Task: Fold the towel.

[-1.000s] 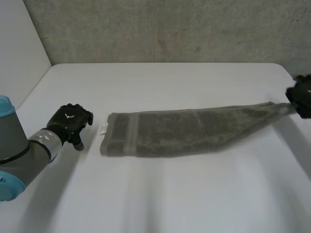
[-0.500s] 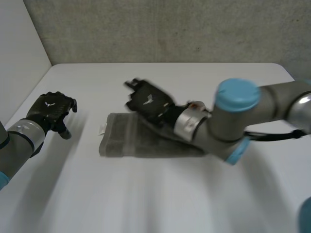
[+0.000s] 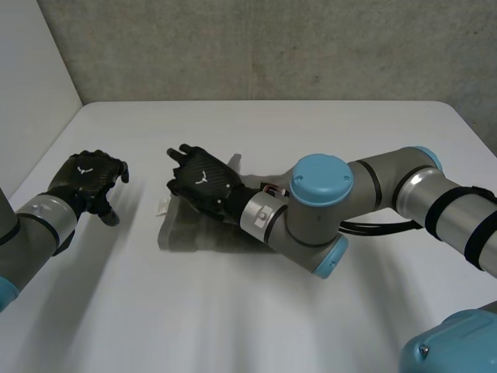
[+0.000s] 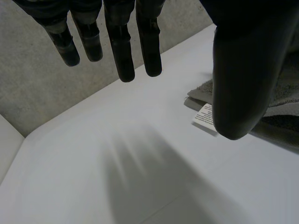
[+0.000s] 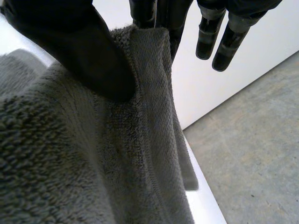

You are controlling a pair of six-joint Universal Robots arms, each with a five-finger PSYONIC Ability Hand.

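step in hand, judged from the layout: the fold-over. the right hand (image 3: 203, 180) holds one end of the towel (image 3: 180, 230) above the opposite end, which lies flat on the table (image 3: 311, 132).

right hand state: in the right wrist view the thumb (image 5: 88, 51) presses a bunched fold of towel (image 5: 70, 163) against the fingers, a pinch grip. the rest of the cloth hangs below the palm and runs back under the right arm.

left hand (image 3: 87, 176) state: fingers straight and spread, holding nothing. it hovers beside the towel's end that bears the white label (image 3: 164, 207), near it but apart.

next move, as a judgement: lower the held end until its edge lines up with the labelled end beneath the palm, then release the pinch. a misaligned edge is the likely fault.
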